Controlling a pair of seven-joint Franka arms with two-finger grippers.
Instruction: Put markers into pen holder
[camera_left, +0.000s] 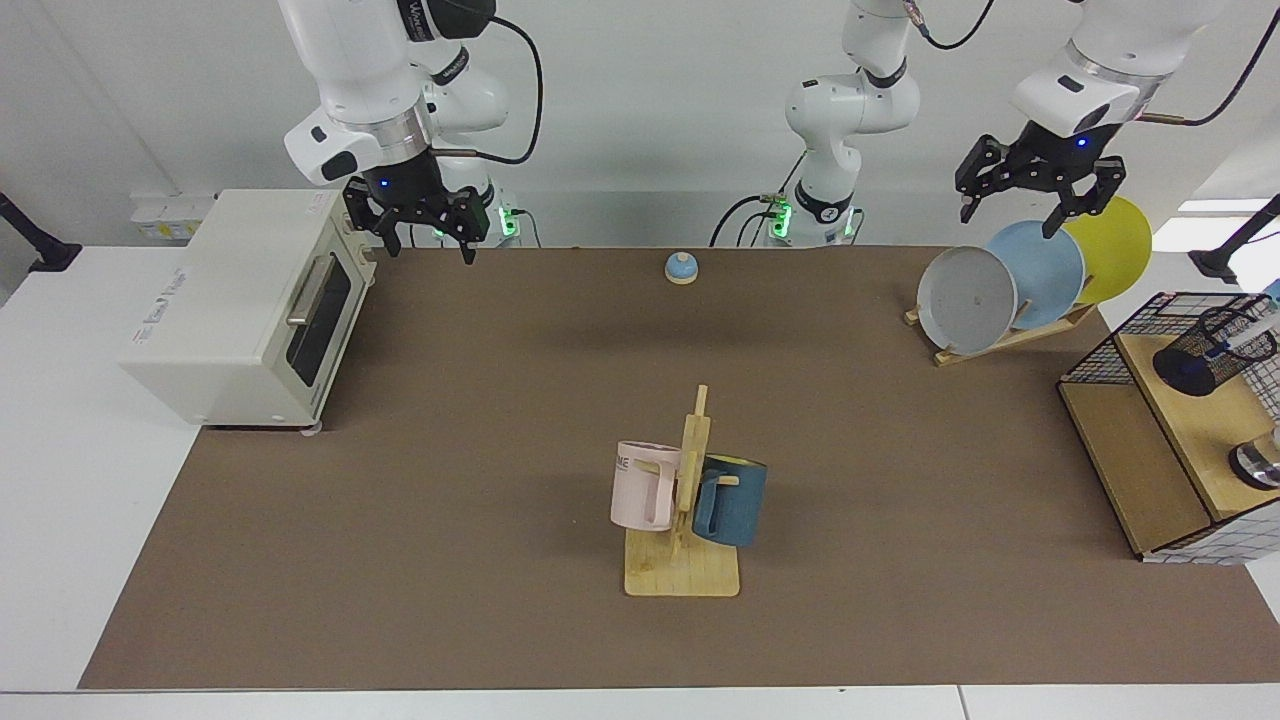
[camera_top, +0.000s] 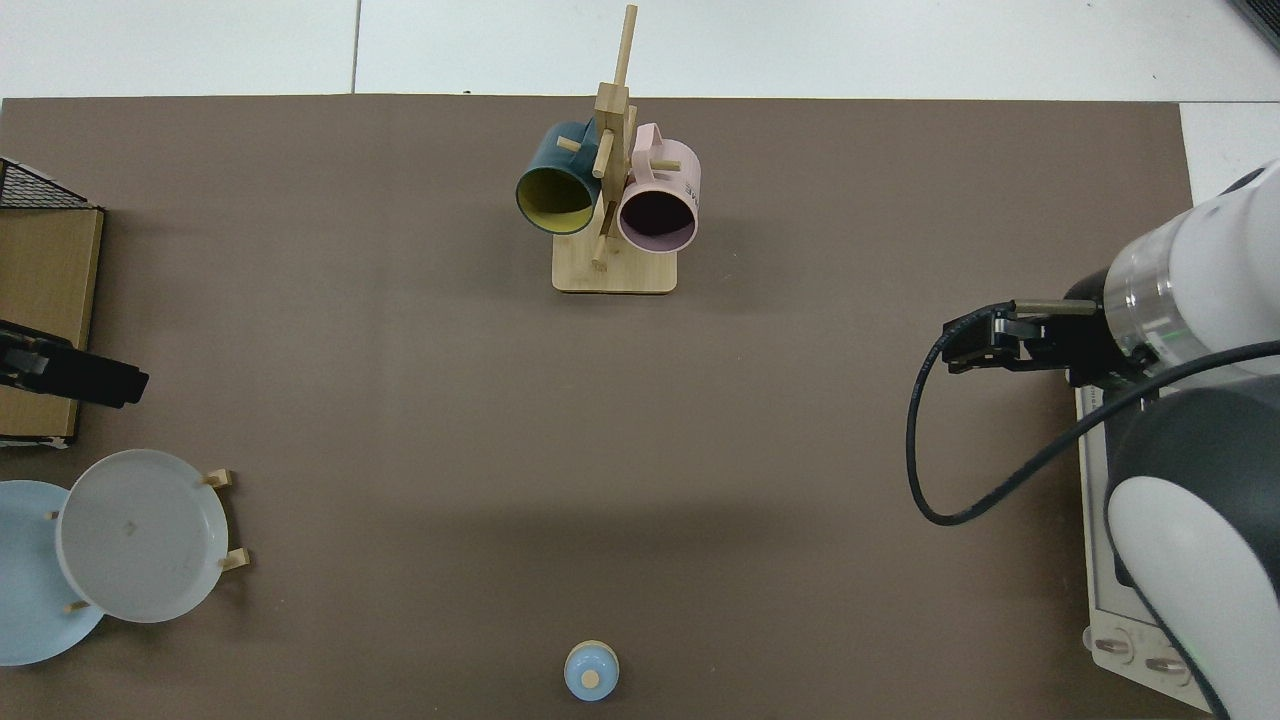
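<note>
The pen holder (camera_left: 1203, 357), a small black mesh cup, stands on a wooden shelf at the far right of the facing view. A marker (camera_left: 1248, 338) leans inside it, its white barrel sticking out over the rim. My left gripper (camera_left: 1008, 222) hangs open and empty in the air above the plate rack, up and to the left of the pen holder. In the top view my left gripper (camera_top: 85, 378) shows only at the left edge. My right gripper (camera_left: 430, 250) waits open and empty beside the toaster oven; from above, my right gripper (camera_top: 975, 342) shows at the right.
A wire basket (camera_left: 1105, 360) surrounds the wooden shelf (camera_left: 1195, 430). Grey, blue and yellow plates lean in a rack (camera_left: 1000, 340). A mug tree (camera_left: 685, 500) with pink and blue mugs stands mid-table. A small blue bell (camera_left: 681, 267) sits at the back, and a toaster oven (camera_left: 240, 310) at the left.
</note>
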